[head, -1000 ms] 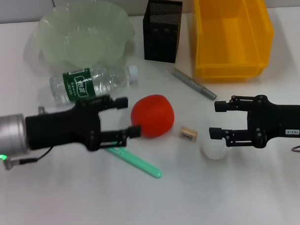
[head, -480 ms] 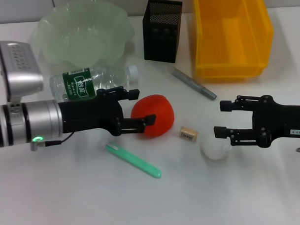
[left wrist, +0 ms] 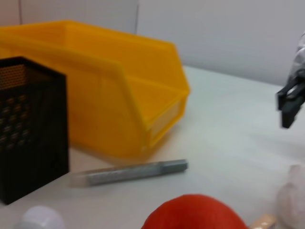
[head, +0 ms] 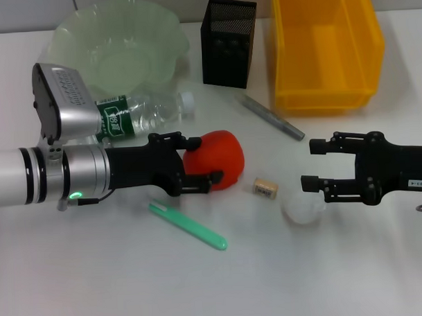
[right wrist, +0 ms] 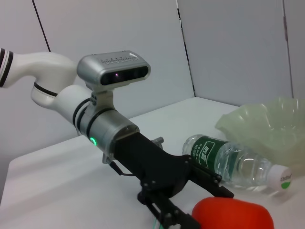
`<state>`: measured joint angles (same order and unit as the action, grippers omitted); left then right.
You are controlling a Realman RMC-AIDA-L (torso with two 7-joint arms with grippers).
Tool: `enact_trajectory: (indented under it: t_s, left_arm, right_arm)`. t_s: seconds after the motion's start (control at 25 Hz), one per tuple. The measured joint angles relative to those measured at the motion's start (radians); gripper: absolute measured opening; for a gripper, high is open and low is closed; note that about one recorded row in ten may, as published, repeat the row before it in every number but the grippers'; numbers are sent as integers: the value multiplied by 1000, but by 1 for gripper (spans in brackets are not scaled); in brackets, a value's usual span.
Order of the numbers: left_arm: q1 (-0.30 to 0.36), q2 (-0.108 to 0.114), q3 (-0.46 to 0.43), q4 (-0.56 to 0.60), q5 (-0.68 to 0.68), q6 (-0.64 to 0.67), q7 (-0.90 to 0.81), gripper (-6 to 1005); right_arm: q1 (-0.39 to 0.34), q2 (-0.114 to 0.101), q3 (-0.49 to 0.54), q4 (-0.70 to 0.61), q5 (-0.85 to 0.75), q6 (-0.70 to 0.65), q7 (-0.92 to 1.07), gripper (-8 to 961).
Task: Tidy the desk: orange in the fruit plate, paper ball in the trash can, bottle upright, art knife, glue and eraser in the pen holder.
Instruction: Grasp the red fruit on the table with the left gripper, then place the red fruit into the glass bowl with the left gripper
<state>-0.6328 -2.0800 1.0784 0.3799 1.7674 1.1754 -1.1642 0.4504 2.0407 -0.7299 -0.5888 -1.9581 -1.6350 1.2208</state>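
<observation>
- The left arm reaches in low and level from the robot's left, its silver forearm close above the table (head: 132, 285), and the left pincer (head: 205, 159) sits spread wide around the orange (head: 221, 156), one finger behind the fruit and one in front of it; whether the pads touch the skin cannot be told.
- The orange rests on the table near the middle, just in front of the bottle (head: 136, 113), which lies on its side with its cap toward the pen holder (head: 228, 42).
- The right arm lies level from the robot's right, and the right pincer (head: 312, 164) is open, holding nothing, its tips just beside the paper ball (head: 301, 210).
- The eraser (head: 265, 188) lies between the orange and the paper ball.
- A grey pen-like stick (head: 272, 117) lies slantwise in front of the trash can (head: 325, 50).
- A green flat tool (head: 189, 227) lies on the table nearer the robot than the left pincer.
- The fruit plate (head: 117, 47) stands at the far left, behind the bottle.
</observation>
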Motion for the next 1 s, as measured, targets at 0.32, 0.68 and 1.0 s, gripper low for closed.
enact_trajectory:
  t_s: [0.32,0.68,1.0]
  left_arm:
    - [7,1,-1,2,-33,-39,9,710]
    - [9,3,-7,6,-42,-3,12,393]
    - [61,11,-23,71,-295,149,12,229]
  right_arm:
    - [2,-2,0,2,-1,11,-1,743]
    - [6,-3,0,3,1,18,-1,742]
    - [8,-4,0,6,2,22,1,743]
